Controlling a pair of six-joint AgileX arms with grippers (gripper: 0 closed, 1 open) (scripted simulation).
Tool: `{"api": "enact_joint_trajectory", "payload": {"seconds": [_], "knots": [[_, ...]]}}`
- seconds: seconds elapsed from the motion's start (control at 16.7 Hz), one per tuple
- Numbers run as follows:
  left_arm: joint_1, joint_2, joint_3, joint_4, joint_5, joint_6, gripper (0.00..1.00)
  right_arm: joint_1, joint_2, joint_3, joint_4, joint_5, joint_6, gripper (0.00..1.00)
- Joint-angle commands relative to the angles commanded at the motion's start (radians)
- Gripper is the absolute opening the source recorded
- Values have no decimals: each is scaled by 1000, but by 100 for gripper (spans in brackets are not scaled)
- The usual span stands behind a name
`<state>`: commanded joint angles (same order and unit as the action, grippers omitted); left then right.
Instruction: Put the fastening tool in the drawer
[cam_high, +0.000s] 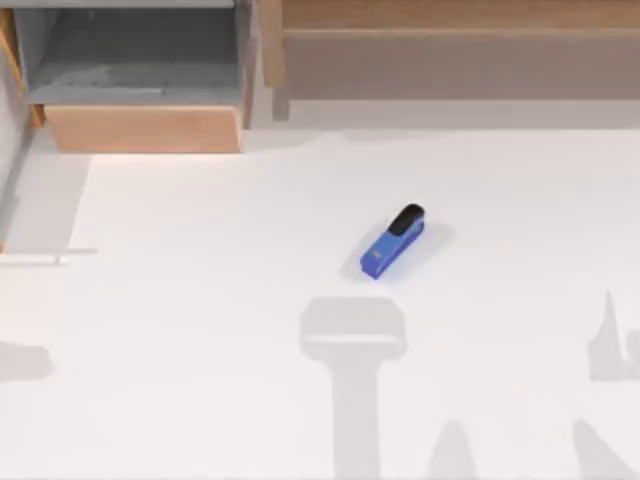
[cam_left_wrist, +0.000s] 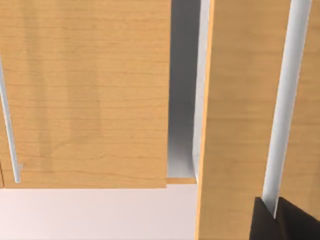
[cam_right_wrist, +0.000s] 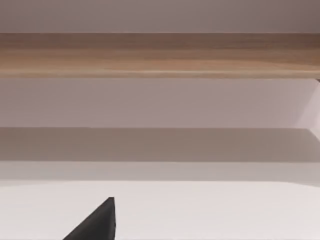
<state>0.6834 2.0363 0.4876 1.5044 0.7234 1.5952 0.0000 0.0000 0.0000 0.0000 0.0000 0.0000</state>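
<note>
The fastening tool (cam_high: 393, 243), a small blue stapler with a rounded black end, lies slantwise on the white table a little right of the middle, black end toward the back. The drawer (cam_high: 140, 95) stands pulled out at the back left, its grey inside showing behind the light tan front panel (cam_high: 145, 128). Nothing lies in the part of it that shows. A black piece of my left gripper (cam_left_wrist: 282, 220) sits close to tan wooden panels (cam_left_wrist: 85, 95) with a grey gap between them. A black tip of my right gripper (cam_right_wrist: 97, 225) hangs over bare table, facing the shelf.
A long brown wooden shelf unit (cam_high: 450, 50) runs along the back right, also seen in the right wrist view as a wooden band (cam_right_wrist: 160, 55). Arm shadows fall on the white table (cam_high: 200, 330) near its front edge. Open tabletop surrounds the stapler.
</note>
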Motion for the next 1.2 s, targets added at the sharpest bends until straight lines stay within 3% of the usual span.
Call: {"api": "enact_joint_trajectory", "payload": {"seconds": [0.78, 1.2], "knots": [[0, 0, 0, 0, 0, 0, 98, 0, 0, 0, 0, 0, 0, 100], [0, 0, 0, 0, 0, 0, 100, 0, 0, 0, 0, 0, 0, 100]]}}
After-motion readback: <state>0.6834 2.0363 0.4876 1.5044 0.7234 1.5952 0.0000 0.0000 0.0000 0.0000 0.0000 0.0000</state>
